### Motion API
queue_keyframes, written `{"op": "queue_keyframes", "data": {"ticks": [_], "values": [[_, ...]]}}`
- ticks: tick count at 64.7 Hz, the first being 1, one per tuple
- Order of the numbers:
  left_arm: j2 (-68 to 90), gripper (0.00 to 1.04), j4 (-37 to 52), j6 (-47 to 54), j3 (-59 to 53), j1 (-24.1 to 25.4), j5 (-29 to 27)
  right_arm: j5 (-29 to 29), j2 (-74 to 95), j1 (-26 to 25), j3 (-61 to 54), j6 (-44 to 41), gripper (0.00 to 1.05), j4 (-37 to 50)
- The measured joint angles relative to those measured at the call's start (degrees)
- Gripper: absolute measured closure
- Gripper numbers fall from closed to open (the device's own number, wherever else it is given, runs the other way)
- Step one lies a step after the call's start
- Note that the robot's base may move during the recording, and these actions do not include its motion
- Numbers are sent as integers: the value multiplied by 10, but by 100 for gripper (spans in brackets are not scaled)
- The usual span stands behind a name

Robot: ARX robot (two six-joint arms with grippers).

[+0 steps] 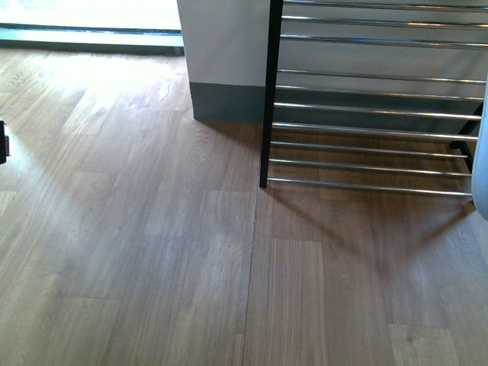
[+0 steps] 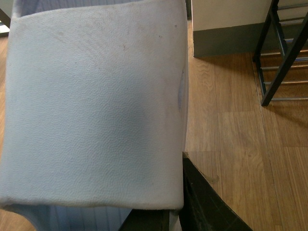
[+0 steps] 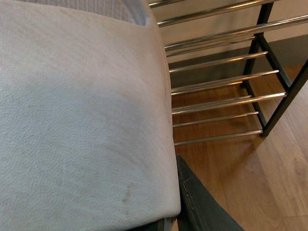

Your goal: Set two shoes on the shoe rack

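A shoe's thick white sole [image 2: 91, 110] fills most of the left wrist view, and my left gripper [image 2: 154, 219] is shut on that shoe; one black finger [image 2: 207, 202] shows beside the sole. The other shoe's white sole [image 3: 82, 120] fills the right wrist view, with my right gripper [image 3: 163, 224] shut on it and a dark finger [image 3: 202, 207] alongside. The shoe rack [image 1: 374, 114], black frame with chrome rods, stands on the floor at the upper right of the front view. Its rods [image 3: 216, 82] lie close beyond the right-hand shoe. A pale sliver of shoe [image 1: 482, 152] shows at the front view's right edge.
Wooden plank floor [image 1: 152, 252] spreads across the front view. A white wall corner with a grey skirting [image 1: 225, 99] stands just left of the rack's black upright [image 1: 268, 99]. The rack's end frame [image 2: 281, 57] is some way from the left-hand shoe.
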Motion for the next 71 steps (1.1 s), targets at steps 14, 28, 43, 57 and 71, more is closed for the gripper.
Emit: {"op": "queue_keyframes", "data": {"ticks": [14,28,43,57,71], "values": [[0,103,0,0,0,0,0,-1,0,0,-1,0,103,0],[0,103,0,0,0,0,0,0,0,0,-1,0,103,0],[0,103,0,0,-1,0,0,-1,0,0,-1,0,103,0],[0,103,0,0,0,0,0,-1,0,0,-1,0,103,0],[0,103,0,0,0,0,0,-1,0,0,0,0,103,0]]}}
